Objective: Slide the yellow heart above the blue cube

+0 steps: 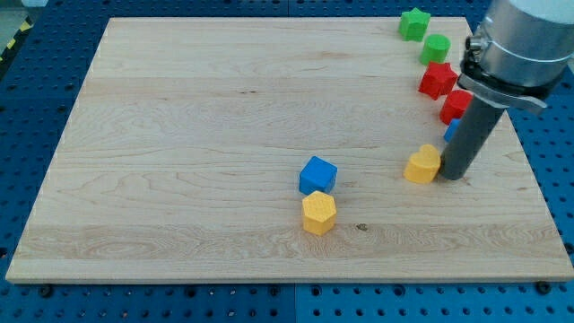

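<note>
The yellow heart (423, 165) lies on the wooden board (197, 135) at the view's right, below the middle. My tip (455, 175) rests right beside it, touching or nearly touching its right side. The blue cube (317, 174) sits near the board's centre, well to the left of the heart. A yellow hexagonal block (318, 213) lies directly below the blue cube, touching it.
Along the right edge from the top stand a green star-like block (414, 23), a green block (436, 48), a red star-like block (438, 80) and a red block (455, 107). A blue block (452, 130) is partly hidden behind the rod.
</note>
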Controlling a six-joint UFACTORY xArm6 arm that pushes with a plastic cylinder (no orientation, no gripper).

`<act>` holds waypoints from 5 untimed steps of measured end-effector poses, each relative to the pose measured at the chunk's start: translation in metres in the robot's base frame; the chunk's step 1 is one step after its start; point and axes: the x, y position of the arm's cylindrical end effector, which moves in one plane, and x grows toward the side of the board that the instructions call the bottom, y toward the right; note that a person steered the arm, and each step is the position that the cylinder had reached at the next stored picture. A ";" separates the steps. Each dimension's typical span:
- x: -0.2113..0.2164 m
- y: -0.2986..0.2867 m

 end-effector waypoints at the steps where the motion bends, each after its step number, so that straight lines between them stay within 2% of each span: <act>1: 0.000 -0.025; 5: -0.012 -0.114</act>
